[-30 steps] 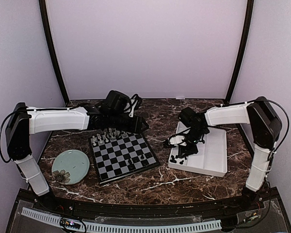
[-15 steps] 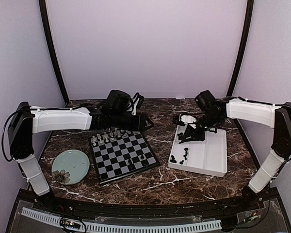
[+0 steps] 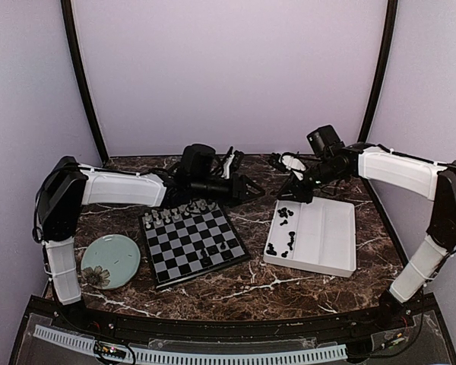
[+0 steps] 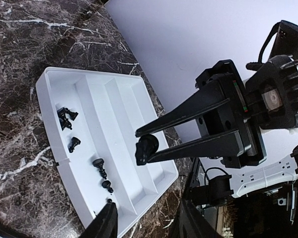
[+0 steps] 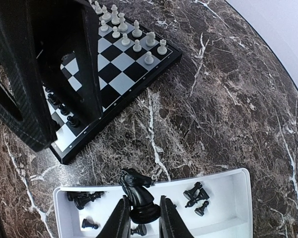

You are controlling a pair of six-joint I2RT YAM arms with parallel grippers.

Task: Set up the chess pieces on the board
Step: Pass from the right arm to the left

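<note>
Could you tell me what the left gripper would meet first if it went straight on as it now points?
Most likely the black knight held by the right gripper, dead ahead of the left gripper; depth is hard to judge.

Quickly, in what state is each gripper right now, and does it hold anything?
Left gripper: open, holding nothing.
Right gripper: closed on a black knight.

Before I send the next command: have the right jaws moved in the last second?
Yes. The right jaws, shut on a black knight, went from over the white tray's near-left end to its far-left corner.
</note>
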